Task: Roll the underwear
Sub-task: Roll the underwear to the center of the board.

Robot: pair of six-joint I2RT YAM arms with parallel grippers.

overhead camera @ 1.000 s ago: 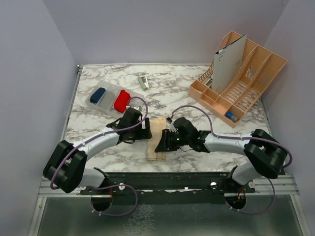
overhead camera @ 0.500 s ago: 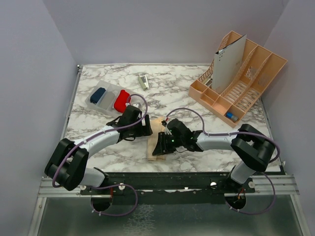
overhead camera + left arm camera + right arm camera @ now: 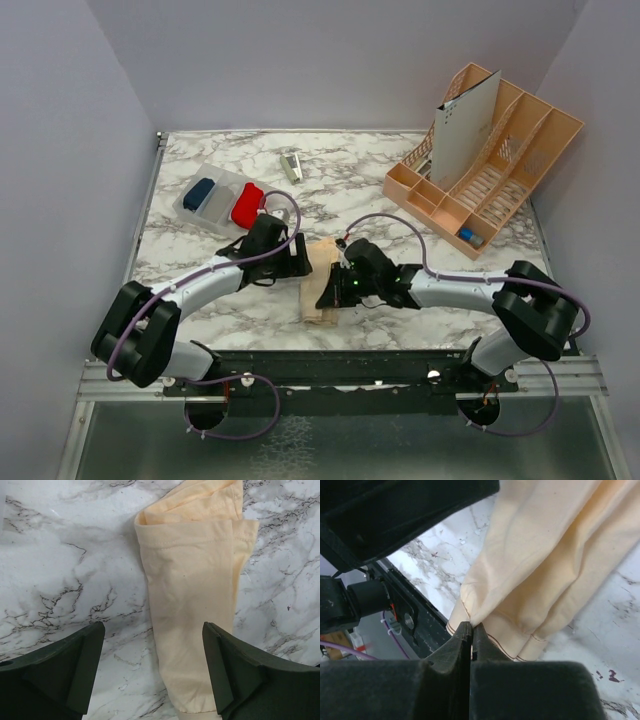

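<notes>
R gripper is shut on only the near hem of the peach underwear, which lies folded flat on the table btw the arms. L gripper hangs wide open over it, empty. Risk: thin pinch, prob. top layer only, so the hem slips or layers split and the roll goes loose/skewed.

We find no text, label, brand or number that we can read. The white sheet standing in the peach organizer shows a dark speck near its top edge, too small to make out.
</notes>
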